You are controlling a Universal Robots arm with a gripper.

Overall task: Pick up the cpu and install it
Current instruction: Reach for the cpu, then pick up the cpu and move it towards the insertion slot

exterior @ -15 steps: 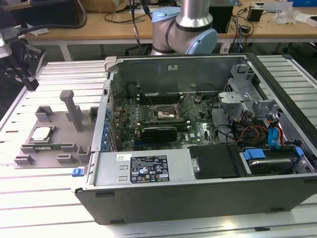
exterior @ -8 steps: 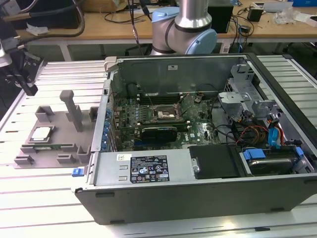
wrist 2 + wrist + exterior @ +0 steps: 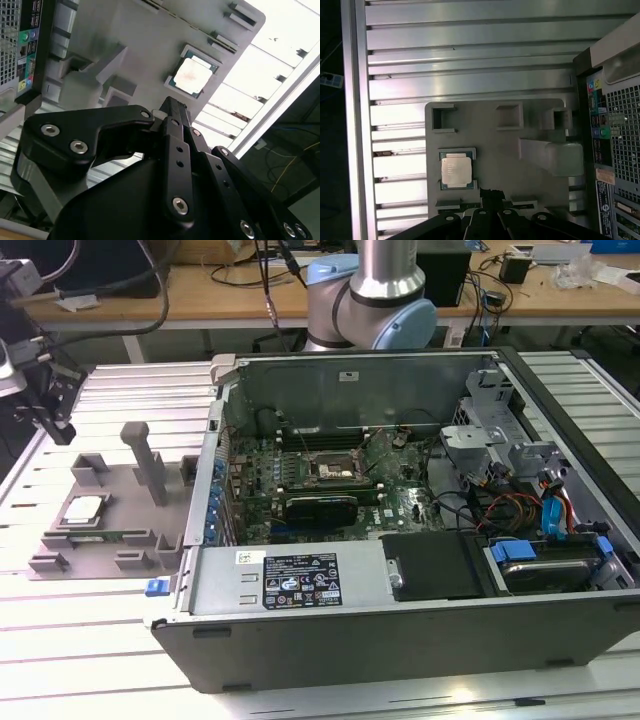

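Fingers (image 3: 487,196) of the gripper (image 3: 487,192) are seen pressed together with nothing pinched between them. They are held in the air over the grey fixture plate (image 3: 500,170), close to the recess where the cpu (image 3: 456,169) is seated. The cpu is laid flat, shiny lid up, in that shallow square pocket. The pocket is judged to be there so that the chip is kept at a known spot and angle for a repeatable pick. The chip is not touched by the gripper. The plate is set on the slatted aluminium table (image 3: 100,640) just beside the open computer case (image 3: 450,635), presumably so that the carry to the board is kept short. In the first wrist view the chip is shown squarely from above, with the pocket rim around it and the closed tip near its edge. In the second wrist view the same chip (image 3: 192,76) is viewed obliquely past the gripper's (image 3: 172,102) black linkage, and a gap of air between tip and chip is suggested. The destination is supplied by the exterior view: the motherboard socket (image 3: 335,468) is seen inside the case, well apart from the cpu (image 3: 82,508). There the gripper (image 3: 60,430) is seen hanging at the exterior view's left edge.
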